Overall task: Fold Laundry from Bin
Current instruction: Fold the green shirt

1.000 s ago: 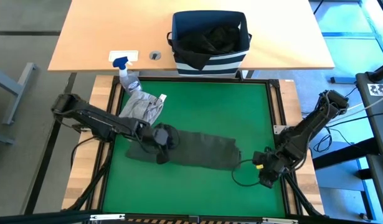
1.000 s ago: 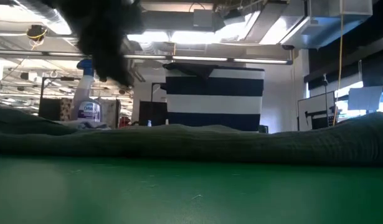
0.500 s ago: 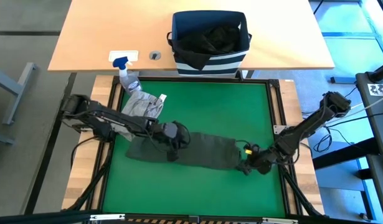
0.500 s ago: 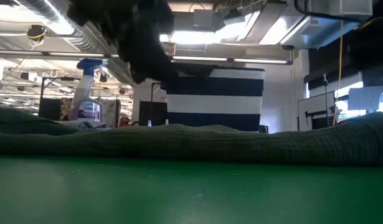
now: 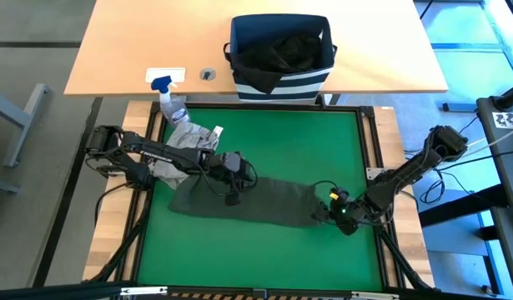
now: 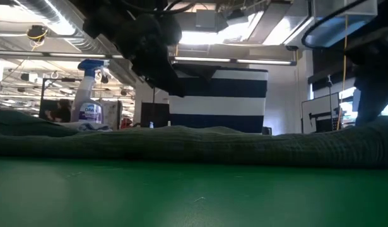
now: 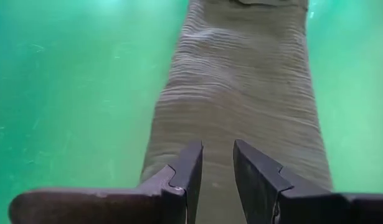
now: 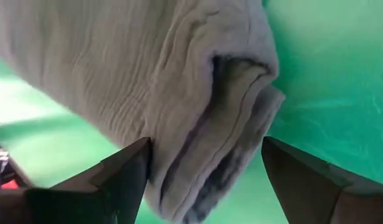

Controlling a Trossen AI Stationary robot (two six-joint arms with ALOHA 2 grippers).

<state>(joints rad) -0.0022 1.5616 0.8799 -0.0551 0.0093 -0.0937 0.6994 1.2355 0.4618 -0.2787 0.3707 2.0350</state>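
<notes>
One garment, the dark olive cloth (image 5: 243,200), lies on the green mat (image 5: 273,137) as a long folded strip running across the mat's middle; judged part-folded, not yet a compact square. Light grey cloth (image 5: 189,143) sits crumpled at the mat's far left corner, unfolded, just beside a spray bottle (image 5: 168,98). Black cloth (image 5: 281,52) remains inside the striped bin (image 5: 281,79) on the wooden table beyond the mat. Assessment: one of three items in work, two outstanding.

Left gripper (image 7: 217,171) hangs over the left part of the olive strip, jaws narrowly parted, nothing between them as far as its wrist view shows. Right gripper (image 8: 207,171) is at the strip's right end, jaws spread wide to either side of the rolled edge, not closed on it.
</notes>
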